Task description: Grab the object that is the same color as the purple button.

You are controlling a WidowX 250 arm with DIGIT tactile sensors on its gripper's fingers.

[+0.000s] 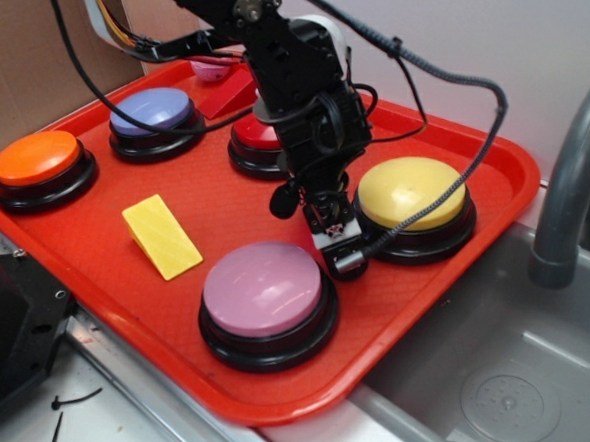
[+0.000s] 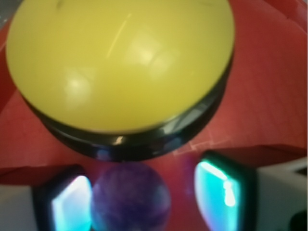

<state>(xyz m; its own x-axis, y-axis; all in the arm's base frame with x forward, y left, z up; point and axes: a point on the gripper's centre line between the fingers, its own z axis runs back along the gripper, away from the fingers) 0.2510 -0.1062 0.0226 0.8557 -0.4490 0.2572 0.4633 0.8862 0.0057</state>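
Observation:
A small dark purple marbled ball lies on the red tray between my fingers, just in front of the yellow button. It touches or nearly touches the left pad, and a gap of tray shows between it and the right pad. My gripper is open around it. In the exterior view the gripper points down at the tray between the yellow button and the purple button; the ball is hidden there.
On the tray also stand an orange button, a lavender-blue button and a red button. A yellow flat block lies front left, a pink ball at the back. A sink and faucet are right.

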